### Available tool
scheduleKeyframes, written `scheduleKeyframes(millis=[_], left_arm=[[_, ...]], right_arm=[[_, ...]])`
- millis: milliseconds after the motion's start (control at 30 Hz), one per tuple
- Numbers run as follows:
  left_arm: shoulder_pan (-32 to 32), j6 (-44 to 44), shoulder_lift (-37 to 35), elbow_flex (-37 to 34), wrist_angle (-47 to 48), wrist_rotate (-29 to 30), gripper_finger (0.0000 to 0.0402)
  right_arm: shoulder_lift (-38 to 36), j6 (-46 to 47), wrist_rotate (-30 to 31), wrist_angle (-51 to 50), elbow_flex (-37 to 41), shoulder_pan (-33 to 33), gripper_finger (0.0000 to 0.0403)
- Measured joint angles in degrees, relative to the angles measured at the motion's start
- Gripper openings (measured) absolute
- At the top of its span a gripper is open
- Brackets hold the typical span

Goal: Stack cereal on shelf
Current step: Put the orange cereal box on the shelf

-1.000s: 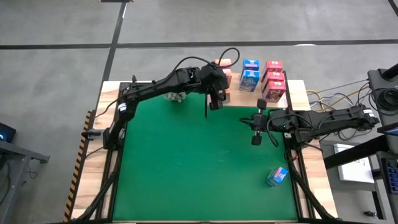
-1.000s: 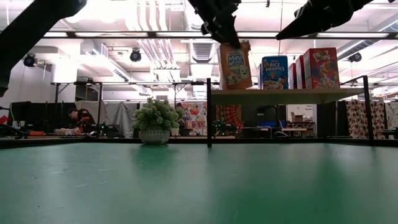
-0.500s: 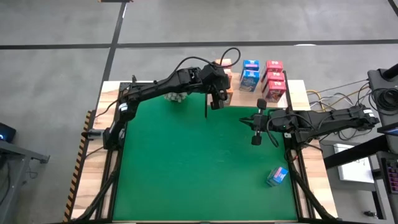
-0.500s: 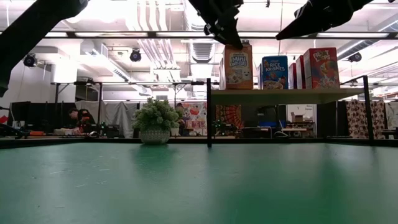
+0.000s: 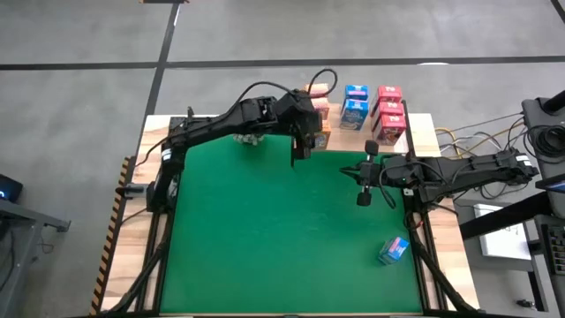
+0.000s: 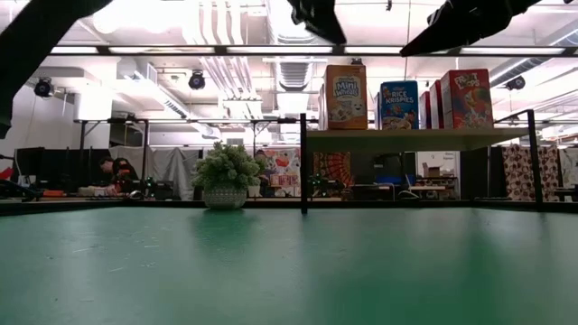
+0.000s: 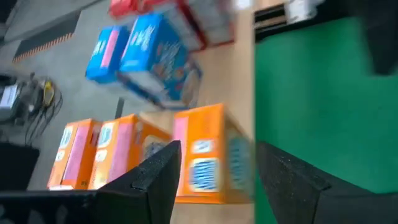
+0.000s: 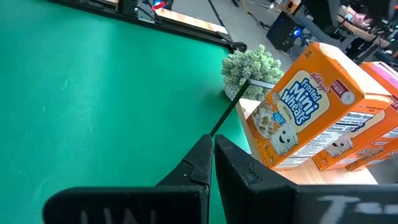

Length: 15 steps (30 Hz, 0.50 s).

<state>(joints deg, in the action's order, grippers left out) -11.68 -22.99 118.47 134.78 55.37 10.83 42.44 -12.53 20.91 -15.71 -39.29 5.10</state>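
We see the left jaws (image 5: 301, 141) spread open, empty, an orange cereal box (image 7: 208, 155) on the shelf (image 6: 411, 139) just beyond; right jaws (image 5: 364, 173) closed.

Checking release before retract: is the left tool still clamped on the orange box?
No. In the left wrist view the left tool is open, its fingers spread apart from the orange box standing on the shelf.

Grey floor (image 5: 88, 35) surrounds the table; bright ceiling lights (image 6: 135, 13) and perhaps ducts overhead.
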Motion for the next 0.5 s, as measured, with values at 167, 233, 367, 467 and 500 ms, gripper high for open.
scheduleKeyframes(millis=[167, 233, 367, 467, 500], left_arm=[[4.37, -0.99, -1.35, -0.51, 1.45, -0.30, 0.0170], [5.70, -0.71, -1.38, -0.67, 4.57, -0.35, 0.0160], [7.74, 1.80, -1.53, -1.88, 8.52, -0.35, 0.0146], [8.76, 3.90, -1.99, -5.87, 8.68, -3.05, 0.0143], [9.11, 4.65, -2.26, -7.94, 8.46, -3.85, 0.0142]], right_arm=[[0.00, 0.02, -0.02, 0.17, 0.00, 0.00, 0.0009], [0.00, 0.13, -0.02, 0.19, 0.00, 0.01, 0.0009], [0.02, 0.16, -0.02, 1.60, 0.26, 0.00, 0.0009], [0.02, 0.03, -0.04, 2.34, 0.75, 0.00, 0.0009], [0.04, 0.00, -0.04, 2.68, 0.85, 0.00, 0.0009]])
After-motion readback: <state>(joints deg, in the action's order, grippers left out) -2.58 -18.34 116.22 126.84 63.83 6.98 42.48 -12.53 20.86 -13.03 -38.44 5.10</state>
